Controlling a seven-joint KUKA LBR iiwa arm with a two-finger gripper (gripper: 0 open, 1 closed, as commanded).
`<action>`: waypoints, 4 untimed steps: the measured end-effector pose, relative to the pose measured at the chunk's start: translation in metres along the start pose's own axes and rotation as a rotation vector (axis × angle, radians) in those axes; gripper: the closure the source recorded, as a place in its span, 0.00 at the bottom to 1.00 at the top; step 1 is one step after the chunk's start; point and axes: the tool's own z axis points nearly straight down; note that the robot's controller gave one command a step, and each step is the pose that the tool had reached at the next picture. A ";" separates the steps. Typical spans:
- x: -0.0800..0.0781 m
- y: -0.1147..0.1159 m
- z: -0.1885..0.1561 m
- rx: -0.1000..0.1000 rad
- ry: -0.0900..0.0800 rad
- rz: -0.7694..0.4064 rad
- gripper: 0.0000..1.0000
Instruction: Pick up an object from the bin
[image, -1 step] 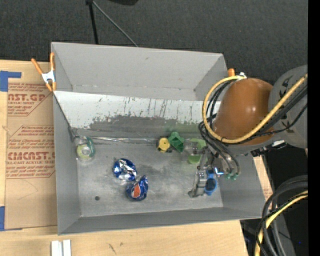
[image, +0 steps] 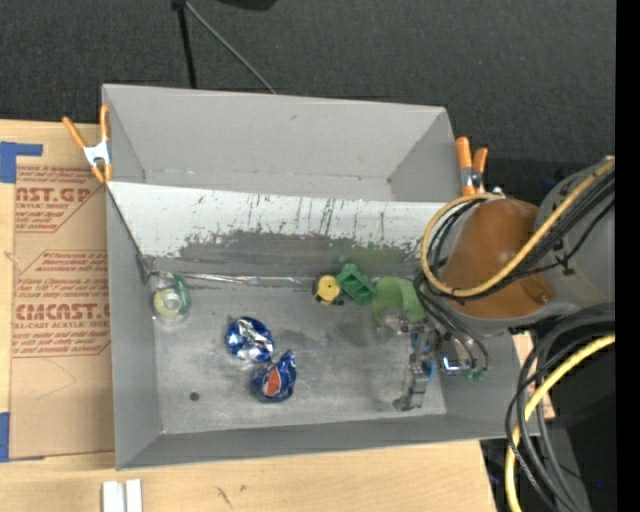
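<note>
Gripper (image: 408, 400) is low in the bin (image: 280, 150), over bare floor near the front right corner and close to the right wall. Fingers look drawn narrow, with nothing visible between them, so nothing is held. The tips sit at or just off the floor; can't tell whether they touch.

The arm's orange cover (image: 495, 260) and looped cables (image: 450, 290) hang over the bin's right side.

Nearest item is a green soft-looking piece (image: 392, 298), behind the gripper toward the back wall, partly tucked under the cables and apart from the fingers. Just left of it is a darker green toy part (image: 352, 282), with a small yellow round piece (image: 326, 290) touching or right beside it. Can't tell whether these three are one toy or separate bits. All three lie along the foot of the back slope, right of centre.

Mid-floor, left of centre, are a crumpled blue-and-white foil wrapper (image: 250, 338) and a crumpled blue-and-red wrapper (image: 275, 379). They are just beside each other, maybe touching, and well apart from the gripper.

At the far left by the left wall is a small clear round item with a greenish tint (image: 170, 300), alone. A small dark speck (image: 193, 396) lies on the floor toward the front left.
</note>
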 end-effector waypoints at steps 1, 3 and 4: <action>-0.047 -0.088 0.016 0.005 -0.007 -0.049 0.00; -0.021 -0.079 0.029 0.002 -0.009 -0.390 1.00; -0.021 -0.078 0.030 0.001 -0.009 -0.390 0.00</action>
